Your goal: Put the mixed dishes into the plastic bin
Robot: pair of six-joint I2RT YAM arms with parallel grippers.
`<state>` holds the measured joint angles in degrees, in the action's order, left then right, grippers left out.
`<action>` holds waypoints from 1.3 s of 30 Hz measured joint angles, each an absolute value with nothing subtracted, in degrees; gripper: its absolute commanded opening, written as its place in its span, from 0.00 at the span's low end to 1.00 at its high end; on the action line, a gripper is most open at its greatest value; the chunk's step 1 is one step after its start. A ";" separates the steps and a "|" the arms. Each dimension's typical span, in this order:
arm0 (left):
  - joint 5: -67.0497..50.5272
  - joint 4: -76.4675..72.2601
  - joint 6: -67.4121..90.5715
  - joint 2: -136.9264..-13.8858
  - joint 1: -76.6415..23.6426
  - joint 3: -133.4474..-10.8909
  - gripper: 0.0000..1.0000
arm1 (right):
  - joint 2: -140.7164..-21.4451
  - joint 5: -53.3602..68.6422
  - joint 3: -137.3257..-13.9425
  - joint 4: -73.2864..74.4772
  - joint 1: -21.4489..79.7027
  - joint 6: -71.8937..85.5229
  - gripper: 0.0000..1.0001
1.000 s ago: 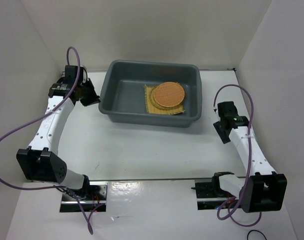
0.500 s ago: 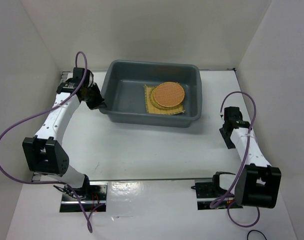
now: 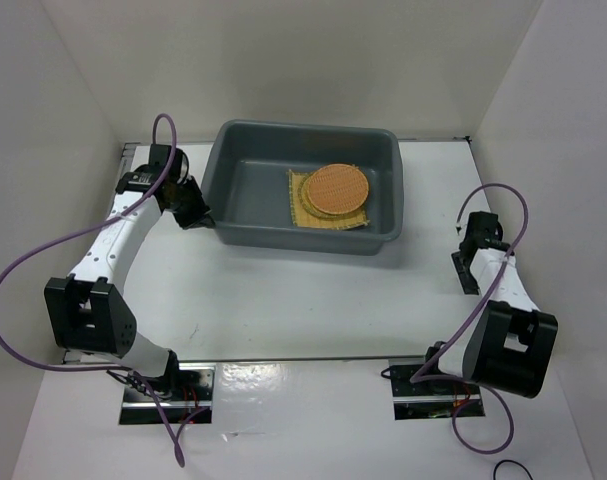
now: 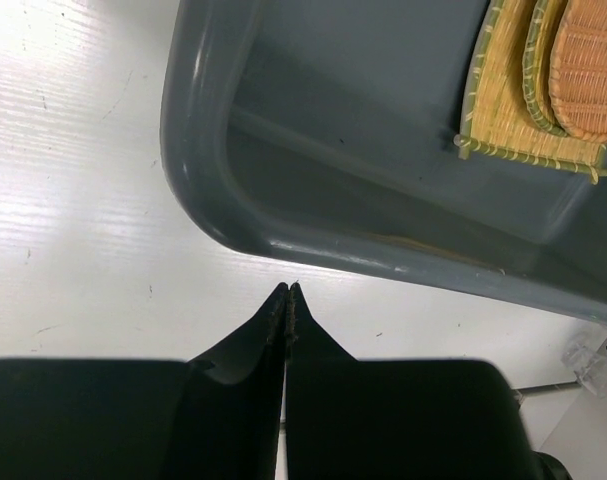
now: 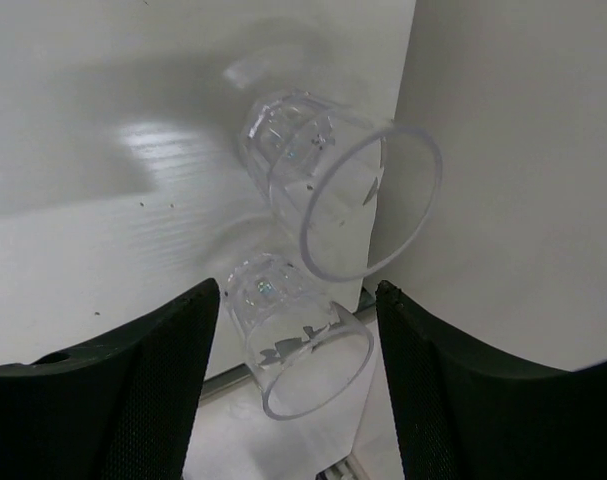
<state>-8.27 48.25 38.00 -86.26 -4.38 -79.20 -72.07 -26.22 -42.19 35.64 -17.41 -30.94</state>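
Left hand (image 4: 286, 300): fingers pressing together, hovering just outside the bin's (image 4: 198, 130) corner rim.
Right hand (image 5: 295, 295): partly open; two cups (image 5: 333, 190) lying tipped ahead, beside the wall (image 5: 513, 150).
Bin: holding mat (image 4: 503, 110) and discs (image 4: 583, 60) toward its right.

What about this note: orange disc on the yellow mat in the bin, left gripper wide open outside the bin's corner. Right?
No. The left wrist view shows the left gripper shut, fingers pressed together, outside the corner of the bin. The orange disc does lie on the yellow mat in the bin.
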 measured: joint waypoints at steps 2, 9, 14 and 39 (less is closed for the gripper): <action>-8.27 47.90 38.00 -86.28 -4.64 -79.20 0.00 | -72.77 -25.34 -42.19 34.61 -17.41 -31.70 0.69; -8.56 46.46 39.16 -86.28 -4.82 -79.07 0.00 | -75.00 -23.07 -42.04 31.66 -17.41 -34.54 0.69; -8.80 44.77 39.72 -86.26 -4.89 -76.64 0.00 | -77.32 -21.41 -42.04 30.52 -17.39 -36.16 0.57; -7.77 41.08 43.92 -74.52 -4.21 -65.76 0.01 | -82.89 -3.18 -97.25 40.51 29.32 -36.38 0.00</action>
<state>-7.77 41.08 43.92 -74.52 -4.21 -65.76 -82.89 -3.18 -97.25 40.51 29.32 -36.38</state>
